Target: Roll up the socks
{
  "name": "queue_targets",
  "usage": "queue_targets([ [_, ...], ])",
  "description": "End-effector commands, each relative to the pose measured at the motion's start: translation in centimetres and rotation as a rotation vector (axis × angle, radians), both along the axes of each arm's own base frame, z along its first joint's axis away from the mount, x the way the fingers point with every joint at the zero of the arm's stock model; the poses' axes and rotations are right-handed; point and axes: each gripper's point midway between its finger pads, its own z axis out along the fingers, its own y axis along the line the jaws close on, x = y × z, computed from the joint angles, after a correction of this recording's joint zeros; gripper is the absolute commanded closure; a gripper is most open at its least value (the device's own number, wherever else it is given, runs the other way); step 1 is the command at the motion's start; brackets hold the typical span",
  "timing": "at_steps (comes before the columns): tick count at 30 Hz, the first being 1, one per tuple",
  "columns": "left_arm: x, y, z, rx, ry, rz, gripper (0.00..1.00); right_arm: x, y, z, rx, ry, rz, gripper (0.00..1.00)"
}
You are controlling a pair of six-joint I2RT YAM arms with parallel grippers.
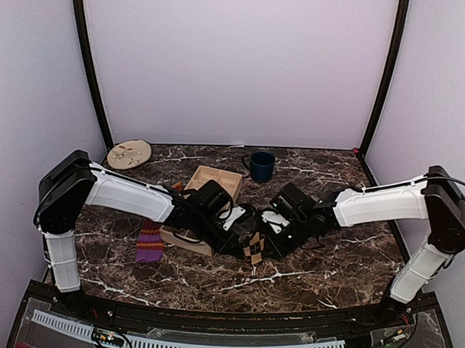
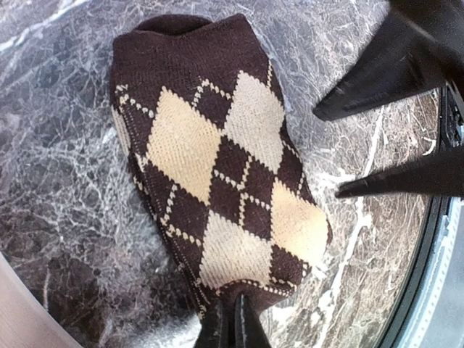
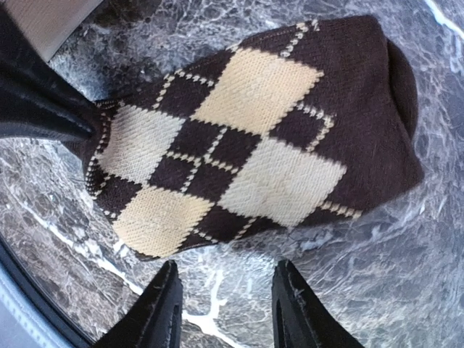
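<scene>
Both arms reach inward from their bases and meet near the middle of the worktop (image 1: 328,277). Each has its upper link raised and its white forearm angled in and down toward the centre.

The brown argyle sock (image 2: 217,167) lies flat on the marble between the two wrists, near the front middle. The left fingers (image 2: 246,330) are nearly closed, pinching one short end of this sock between them.

The right fingers (image 3: 156,312) stand apart at a middling width and hold nothing. Their tips point down at bare marble just beside one long edge of the sock. Whether they touch the surface cannot be told.

The purple striped sock (image 1: 150,242) lies by itself to the left, under the left forearm and well apart from both sets of fingers.

A wooden tray (image 1: 215,179) sits just beyond the left wrist. A blue mug (image 1: 259,166) stands farther back, and a round wooden disc (image 1: 129,153) lies at the far left.
</scene>
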Motion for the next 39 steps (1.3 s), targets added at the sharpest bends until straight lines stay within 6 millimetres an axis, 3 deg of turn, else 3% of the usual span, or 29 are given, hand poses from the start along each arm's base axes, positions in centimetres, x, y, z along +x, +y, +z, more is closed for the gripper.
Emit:
queue_targets([
  [1, -1.6, 0.4, -0.7, 0.040, 0.114, -0.022, 1.00, 0.1, 0.3, 1.3, -0.008, -0.148, -0.044, 0.62],
  [11, -2.0, 0.3, -1.0, 0.048, 0.226, -0.023, 1.00, -2.7, 1.3, 3.4, -0.009, -0.345, -0.030, 0.62],
  [21, -1.0, 1.1, -1.3, 0.052, 0.375, 0.020, 1.00, -4.6, 2.4, 2.8, -0.041, -0.458, 0.046, 0.61],
  [28, -0.5, 1.7, -1.4, 0.048, 0.483, 0.045, 1.00, -5.1, 3.8, 2.6, -0.044, -0.519, 0.156, 0.60],
  [39, -0.4, 1.8, -1.4, 0.047, 0.508, 0.041, 1.00, -5.0, 5.2, 0.5, -0.098, -0.551, 0.277, 0.61],
])
